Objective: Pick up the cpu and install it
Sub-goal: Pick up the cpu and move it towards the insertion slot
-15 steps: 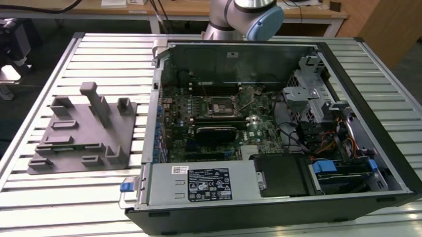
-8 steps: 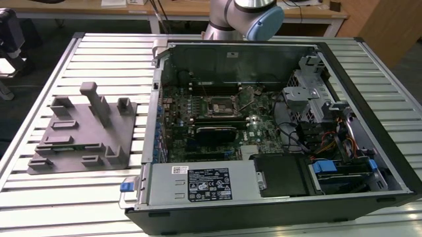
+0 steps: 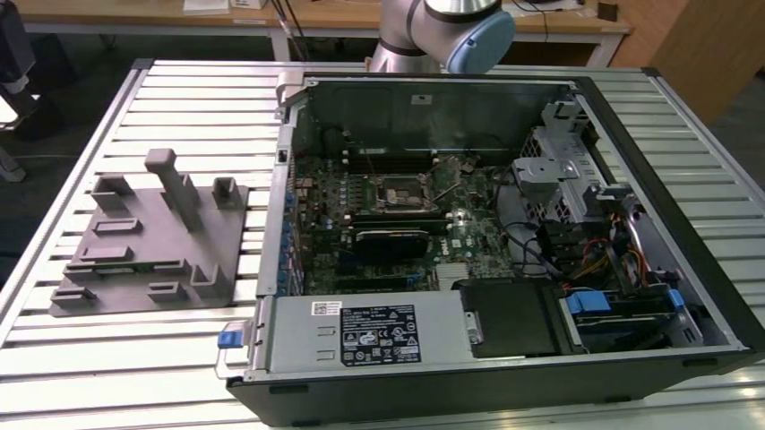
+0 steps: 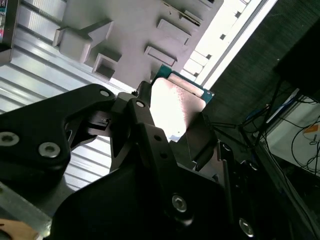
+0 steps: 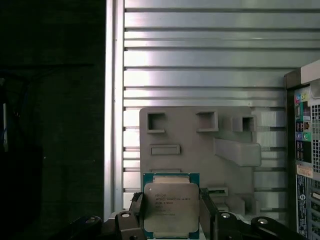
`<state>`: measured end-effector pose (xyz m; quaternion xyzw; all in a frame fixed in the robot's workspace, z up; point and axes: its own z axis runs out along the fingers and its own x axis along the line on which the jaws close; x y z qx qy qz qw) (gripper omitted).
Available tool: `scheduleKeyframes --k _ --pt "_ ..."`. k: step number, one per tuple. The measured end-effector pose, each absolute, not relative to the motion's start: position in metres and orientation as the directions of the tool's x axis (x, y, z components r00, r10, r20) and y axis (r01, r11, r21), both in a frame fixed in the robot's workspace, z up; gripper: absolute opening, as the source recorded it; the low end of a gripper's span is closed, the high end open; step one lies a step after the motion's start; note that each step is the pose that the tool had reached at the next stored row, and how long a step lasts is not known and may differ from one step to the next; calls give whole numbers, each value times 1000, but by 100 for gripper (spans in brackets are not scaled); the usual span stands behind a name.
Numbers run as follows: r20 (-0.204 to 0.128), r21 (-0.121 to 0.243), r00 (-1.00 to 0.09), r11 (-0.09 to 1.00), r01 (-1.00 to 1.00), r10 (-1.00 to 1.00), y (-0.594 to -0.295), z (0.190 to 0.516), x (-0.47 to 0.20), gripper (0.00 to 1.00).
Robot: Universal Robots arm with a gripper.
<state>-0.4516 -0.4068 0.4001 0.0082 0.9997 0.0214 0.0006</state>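
The cpu (image 5: 171, 207) is clamped in the gripper (image 5: 171, 216) in the first wrist view. Its silver top faces the camera and the black jaws are closed on two opposite side edges. The grey tray (image 5: 200, 145) and the slatted surface (image 5: 200, 60) lie behind it and apart from it, so the chip looks lifted clear above the tray. The back panel of the computer case (image 5: 305, 150) stands beside the tray. One edge of the chip runs out of the frame, and its contact side faces away.

In the second wrist view the cpu (image 4: 177, 100) shows between the gripper (image 4: 172, 114) linkages, over the tray (image 4: 125, 25). Glare whitens its face, and the linkage hides where the pads meet the edges, so the depth of the grip cannot be judged.

In the exterior view the arm (image 3: 445, 31) stands at the upper middle, cut off by the frame's top edge. The tray (image 3: 156, 242) lies at the exterior view's left on the surface (image 3: 72, 358). The open case (image 3: 502, 107) fills the middle and right, with the socket (image 3: 400, 190) near the frame's centre. The socket is too small to tell whether its retaining frame is open.

The step in hand reads as the carry. It is best done slowly, with the chip level, steady pressure on the edges only, and its corner orientation kept matched to the socket.
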Motion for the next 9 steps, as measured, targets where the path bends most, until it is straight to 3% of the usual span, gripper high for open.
scheduleKeyframes --k 9 --pt "-1 44 -1000 999 16 16 -407 408 -446 53"
